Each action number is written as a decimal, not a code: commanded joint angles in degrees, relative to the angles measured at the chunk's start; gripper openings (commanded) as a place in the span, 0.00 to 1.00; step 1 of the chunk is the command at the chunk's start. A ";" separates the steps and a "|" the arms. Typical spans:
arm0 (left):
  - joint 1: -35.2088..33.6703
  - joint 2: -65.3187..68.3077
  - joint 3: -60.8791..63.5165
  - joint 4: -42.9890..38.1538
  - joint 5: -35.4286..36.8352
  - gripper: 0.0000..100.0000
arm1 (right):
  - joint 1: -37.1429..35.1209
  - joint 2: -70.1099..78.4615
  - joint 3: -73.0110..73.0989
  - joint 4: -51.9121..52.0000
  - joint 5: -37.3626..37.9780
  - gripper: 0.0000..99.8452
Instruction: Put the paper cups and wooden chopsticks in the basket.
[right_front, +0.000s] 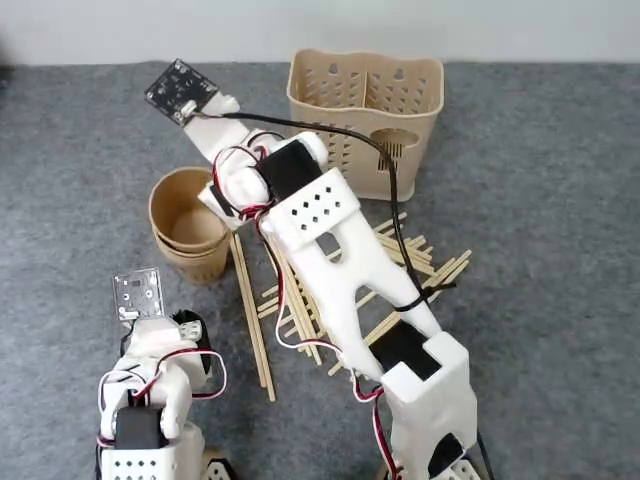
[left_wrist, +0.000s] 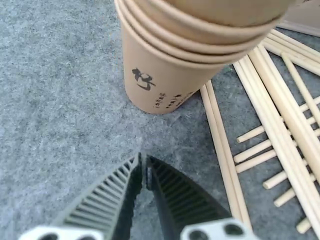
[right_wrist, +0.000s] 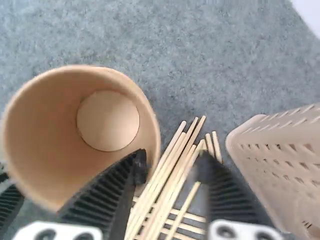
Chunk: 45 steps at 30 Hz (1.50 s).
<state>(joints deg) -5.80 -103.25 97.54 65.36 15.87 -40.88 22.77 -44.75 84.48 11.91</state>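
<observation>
A stack of brown paper cups (right_front: 189, 224) stands left of the table's middle, seen from the side as cups (left_wrist: 170, 65) and from above as cups (right_wrist: 75, 135). Wooden chopsticks (right_front: 340, 290) lie scattered between the cups and the beige basket (right_front: 365, 110). My right gripper (right_wrist: 170, 167) is open above a bundle of chopsticks (right_wrist: 175, 160), one finger (right_wrist: 131, 172) right beside the cup rim. Near the table's front, my left gripper (left_wrist: 145, 172) is shut and empty, low over the mat, a short way from the cup stack's base.
The basket wall (right_wrist: 280, 155) stands close to the right gripper on the side away from the cups. A long pair of chopsticks (left_wrist: 222, 145) lies beside the cup base. The right arm (right_front: 350, 280) stretches over the chopstick pile. Grey mat (right_front: 560, 250) spreads to the right.
</observation>
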 joint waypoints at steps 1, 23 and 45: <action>-0.09 -0.79 -1.10 0.18 -0.26 0.01 | -0.31 -6.02 -3.08 -1.19 -2.55 0.29; -0.09 -0.79 -1.10 0.18 -0.26 0.01 | -0.40 -6.46 3.25 2.59 -2.46 0.01; -0.09 -0.79 -1.10 0.18 -0.26 0.01 | -4.00 4.53 2.90 -0.84 -2.37 0.01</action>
<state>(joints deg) -5.80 -103.25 97.54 65.36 15.87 -44.22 29.27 -41.93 83.96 9.89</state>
